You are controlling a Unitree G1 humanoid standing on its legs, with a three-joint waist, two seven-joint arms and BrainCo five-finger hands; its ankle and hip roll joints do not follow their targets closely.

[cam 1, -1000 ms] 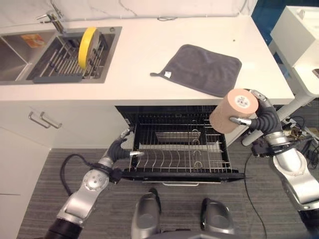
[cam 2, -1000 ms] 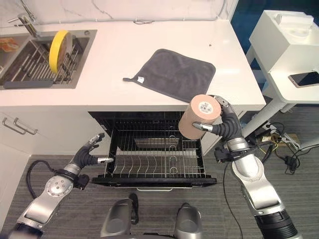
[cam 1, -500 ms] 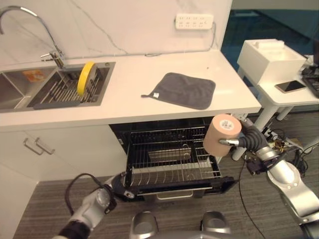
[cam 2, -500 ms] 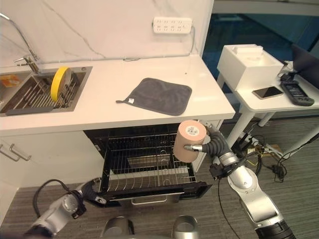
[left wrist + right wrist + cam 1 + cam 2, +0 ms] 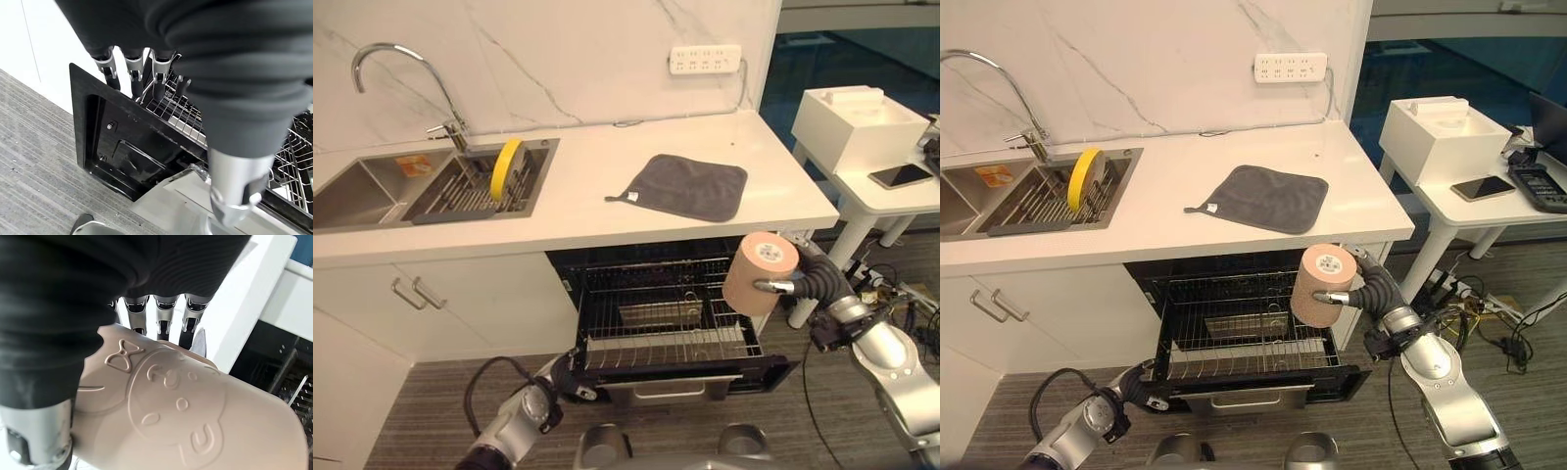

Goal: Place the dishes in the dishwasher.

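My right hand [image 5: 819, 281] is shut on a beige cup [image 5: 759, 272] held upside down, its labelled base facing up. It hangs above the right end of the pulled-out dishwasher rack [image 5: 666, 330]. Up close, the cup [image 5: 186, 416] shows an embossed bear face, and the fingers [image 5: 166, 313] wrap behind it. My left hand [image 5: 564, 375] is low at the left front corner of the open black dishwasher door [image 5: 122, 147]; its fingers [image 5: 134, 73] lie straight over the door's edge against the rack wire. A yellow plate [image 5: 506, 168] stands on edge in the sink's drying rack.
A grey cloth [image 5: 690, 186] lies on the white counter above the dishwasher. The double sink [image 5: 372, 191] with a faucet is on the left. To the right stands a white side table [image 5: 886, 196] with a white box [image 5: 857, 116] and a phone [image 5: 899, 175].
The camera has pulled back and up, so the wall and side table show now. My left hand has dropped from the rack's left side to the door's front corner. The cup stays held.
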